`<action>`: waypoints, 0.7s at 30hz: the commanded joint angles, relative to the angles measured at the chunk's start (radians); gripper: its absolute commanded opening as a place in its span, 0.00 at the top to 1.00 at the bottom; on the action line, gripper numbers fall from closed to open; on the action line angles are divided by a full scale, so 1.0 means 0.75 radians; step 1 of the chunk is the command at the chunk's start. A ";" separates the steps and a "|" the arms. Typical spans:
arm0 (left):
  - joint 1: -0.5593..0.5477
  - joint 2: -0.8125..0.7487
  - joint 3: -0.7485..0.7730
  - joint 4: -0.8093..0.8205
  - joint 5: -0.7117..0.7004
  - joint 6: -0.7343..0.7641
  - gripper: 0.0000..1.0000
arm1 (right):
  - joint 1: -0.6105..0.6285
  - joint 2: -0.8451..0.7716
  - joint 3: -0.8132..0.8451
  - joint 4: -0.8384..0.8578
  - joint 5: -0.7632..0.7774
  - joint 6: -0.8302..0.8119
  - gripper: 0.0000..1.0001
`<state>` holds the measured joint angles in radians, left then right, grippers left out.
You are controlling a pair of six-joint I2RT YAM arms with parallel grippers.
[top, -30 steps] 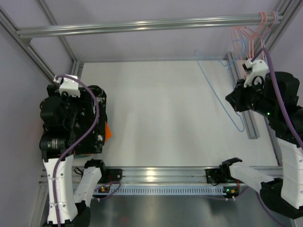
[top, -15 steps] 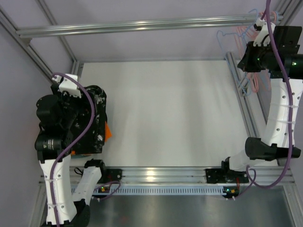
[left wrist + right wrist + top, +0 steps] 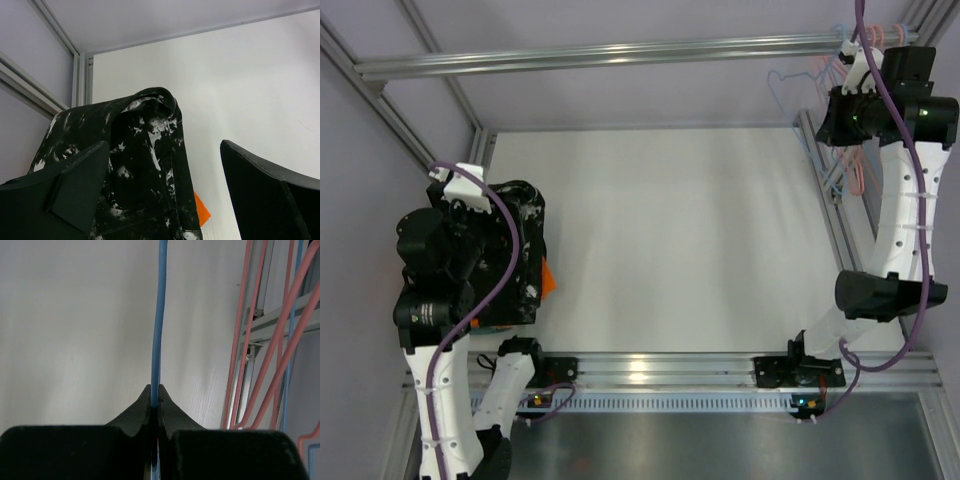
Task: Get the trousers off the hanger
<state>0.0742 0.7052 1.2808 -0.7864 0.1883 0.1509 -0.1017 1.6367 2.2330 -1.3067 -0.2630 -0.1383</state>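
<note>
The black trousers point(image 3: 527, 250) with white speckles lie in a heap at the table's left edge, free of any hanger; they also show in the left wrist view point(image 3: 145, 160). My left gripper point(image 3: 165, 195) hangs open just above them, empty. My right gripper point(image 3: 155, 396) is shut on a straight wire of the light blue hanger point(image 3: 159, 315). In the top view my right gripper point(image 3: 832, 115) holds the bare hanger point(image 3: 782, 78) high at the back right, by the rail.
A metal rail point(image 3: 620, 52) spans the back. Several pink wire hangers point(image 3: 860, 165) hang at its right end, close beside my right gripper point(image 3: 252, 340). An orange garment point(image 3: 549, 278) peeks from under the trousers point(image 3: 201, 210). Frame posts stand at both sides.
My right arm has lifted the blue hanger from over the table's right side up to the rail at the back right. My left arm has barely moved.
</note>
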 commanded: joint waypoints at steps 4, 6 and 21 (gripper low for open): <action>0.001 0.017 -0.010 -0.015 -0.040 -0.042 0.02 | -0.020 -0.016 -0.040 0.102 0.017 -0.053 1.00; 0.001 0.029 0.004 -0.041 -0.024 -0.046 0.02 | -0.020 -0.047 -0.091 0.110 0.021 -0.059 0.89; 0.003 0.330 0.025 -0.391 0.041 -0.050 0.02 | -0.040 -0.582 -0.655 0.192 -0.130 -0.051 0.07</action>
<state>0.0742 0.9363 1.2922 -1.0164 0.2111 0.1314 -0.1139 1.3048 1.8057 -1.2243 -0.3050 -0.1711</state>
